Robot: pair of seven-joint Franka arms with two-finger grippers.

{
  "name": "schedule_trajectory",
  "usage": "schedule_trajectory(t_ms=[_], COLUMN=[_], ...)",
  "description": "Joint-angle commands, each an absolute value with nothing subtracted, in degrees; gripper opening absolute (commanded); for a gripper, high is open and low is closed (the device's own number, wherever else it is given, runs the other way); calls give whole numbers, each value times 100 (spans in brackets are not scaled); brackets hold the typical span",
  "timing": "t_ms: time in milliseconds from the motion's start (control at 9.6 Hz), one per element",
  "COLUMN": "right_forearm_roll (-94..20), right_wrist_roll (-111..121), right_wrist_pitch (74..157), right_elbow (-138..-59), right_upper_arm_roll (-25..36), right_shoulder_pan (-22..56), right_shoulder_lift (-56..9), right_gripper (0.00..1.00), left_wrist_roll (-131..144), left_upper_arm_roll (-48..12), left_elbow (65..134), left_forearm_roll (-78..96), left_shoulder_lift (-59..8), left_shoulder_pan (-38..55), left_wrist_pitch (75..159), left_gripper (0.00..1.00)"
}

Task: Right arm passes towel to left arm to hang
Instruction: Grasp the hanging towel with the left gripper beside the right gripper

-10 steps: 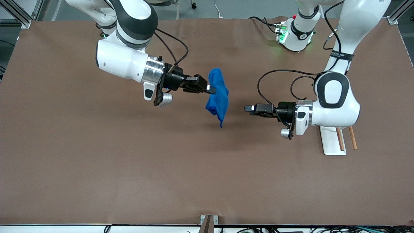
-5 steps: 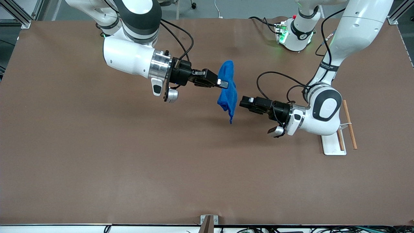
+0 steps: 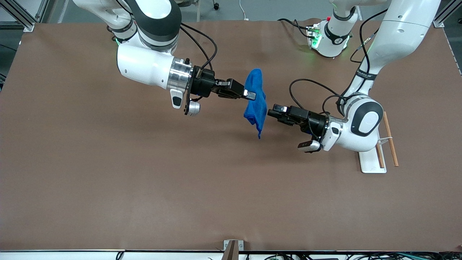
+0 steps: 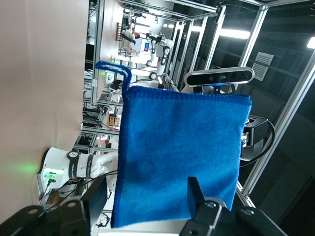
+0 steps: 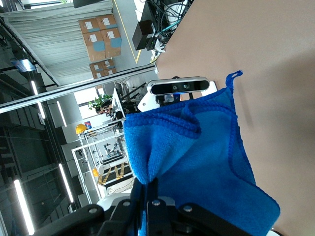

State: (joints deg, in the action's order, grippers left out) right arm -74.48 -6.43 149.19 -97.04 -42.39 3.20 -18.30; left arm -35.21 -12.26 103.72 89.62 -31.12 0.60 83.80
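Towel [image 3: 255, 98] hangs mid-air, upper centre of front view, pinched in right gripper [image 3: 249, 94]. Left gripper [image 3: 271, 111] at its free edge, fingers [image 4: 196, 192] spread either side, not yet gripping. Advice: clamp fully on edge before right lets go.

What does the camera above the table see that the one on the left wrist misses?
Only the front view shows both arms whole, the right gripper shut on the towel, and the rack at the left arm's end of the table.

Only the left wrist view shows the towel's flat face and its corner loop.

Both show the blue towel hanging in the air and the left gripper right at it.
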Motion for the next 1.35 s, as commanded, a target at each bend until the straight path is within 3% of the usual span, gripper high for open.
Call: schedule_trajectory(t_ms=[0, 521, 729, 1042, 1250], right_forearm_roll=[-7585, -7673, -7673, -7673, -7673], right_wrist_roll=[-624, -633, -633, -633, -633], right_wrist_pitch=[14985, 15021, 15021, 15021, 15021], right_elbow=[-9624, -9633, -9633, -9633, -9633], right_upper_arm_roll=[-4315, -4324, -4324, -4324, -4324], right_shoulder_pan=[299, 334, 334, 334, 334], right_shoulder_lift=[-1872, -1872, -1872, -1872, -1872], right_gripper=[0, 0, 0, 0, 0], left_wrist_roll=[-3963, -3955, -3920, -3867, -3858], left_upper_arm_roll=[-1230, -1494, -1485, -1485, -1477], left_elbow=[10389, 10389, 10389, 10415, 10433], left_forearm_roll=[9123, 9457, 9466, 9457, 9448], left_shoulder_lift=[-3463, -3454, -3437, -3393, -3323], left_shoulder_pan=[105, 18, -9, -105, -114], left_wrist_pitch=[8367, 8341, 8228, 8139, 8130], left_gripper=[72, 66, 54, 28, 19])
